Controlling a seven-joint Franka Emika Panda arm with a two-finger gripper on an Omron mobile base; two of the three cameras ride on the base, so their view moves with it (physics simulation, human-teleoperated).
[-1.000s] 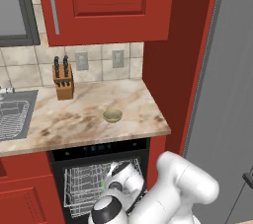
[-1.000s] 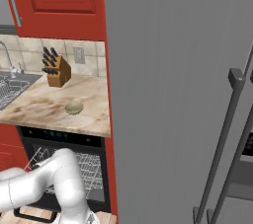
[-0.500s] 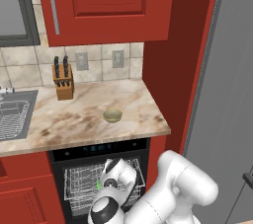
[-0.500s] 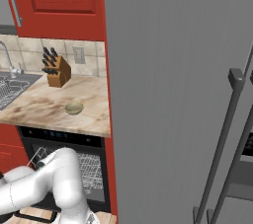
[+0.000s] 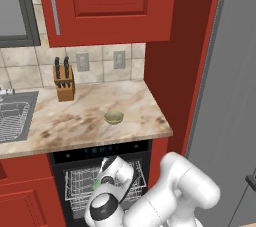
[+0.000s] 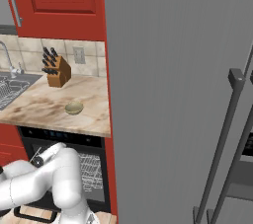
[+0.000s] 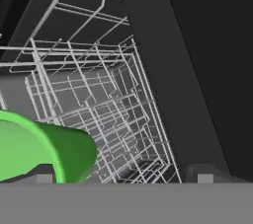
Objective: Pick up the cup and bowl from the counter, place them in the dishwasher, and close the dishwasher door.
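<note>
Hand (image 7: 121,181) grips one cup (image 7: 44,149) before dishwasher (image 5: 100,181) rack (image 7: 99,114); one bowl (image 5: 114,117) on counter (image 5: 75,123).

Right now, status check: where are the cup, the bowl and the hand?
Cup at the hand, in front of the dishwasher rack; grip not visible. Bowl on the counter. Dishwasher open.

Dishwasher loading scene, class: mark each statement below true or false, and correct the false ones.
1. The bowl sits on the counter. True.
2. The cup stands beside the bowl. False: it is down at the dishwasher, in front of the wire rack.
3. The dishwasher is shut. False: the rack shows in its open front.
4. A knife block stands on the counter. True.
</note>
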